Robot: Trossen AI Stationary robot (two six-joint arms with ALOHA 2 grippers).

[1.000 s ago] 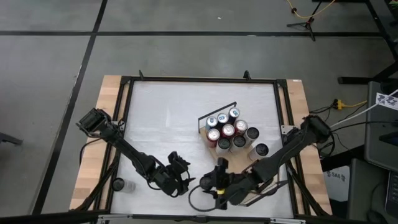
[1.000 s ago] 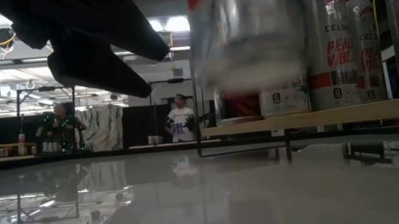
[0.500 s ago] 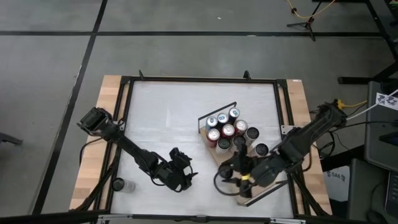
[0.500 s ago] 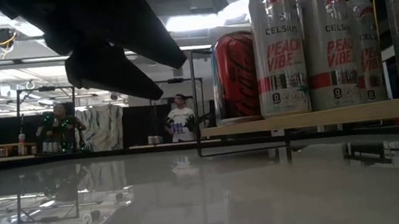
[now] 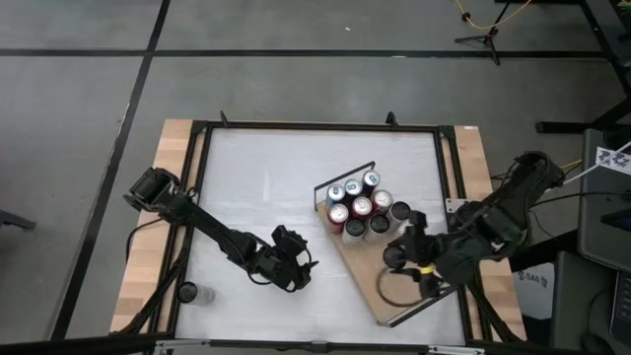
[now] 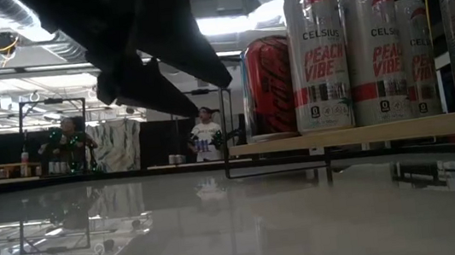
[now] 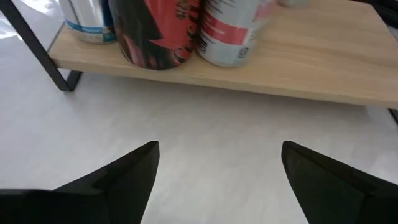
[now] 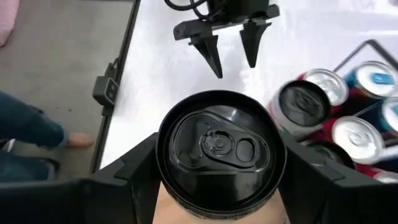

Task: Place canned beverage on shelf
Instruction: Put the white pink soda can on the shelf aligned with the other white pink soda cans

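Note:
The held can [image 8: 217, 148] has a black top and stands between the fingers of my right gripper [image 5: 402, 254], above the bare near part of the light-wood shelf [image 5: 386, 296]. Several cans [image 5: 361, 207] stand upright in a cluster on the shelf's far end, and the low view shows them as tall cans [image 6: 318, 57] on the board [image 6: 366, 133]. My left gripper [image 7: 217, 174] is open and empty. It hovers low over the white tabletop just left of the shelf [image 7: 298, 68], pointing at it. My right gripper pinches the can between its two fingers [image 8: 134, 171], which sit on opposite sides of the wall just under the top rim [image 8: 163, 155]. The fingers slant down from the table's right. The can is upright, top up, lifted above the shelf board.
A black wire rail [image 5: 345, 176] closes the shelf's far end, and a black frame [image 5: 202, 197] borders the tabletop. One can stands on the white tabletop at the near left. People [image 6: 205, 134] stand in the room beyond. White tabletop lies open at the far left [image 5: 256, 177].
My right gripper has risen from near the table's near edge. It has carried the can toward the right and far side, so the can is now over the shelf's near part. My left gripper has drifted a little toward the shelf, still open.

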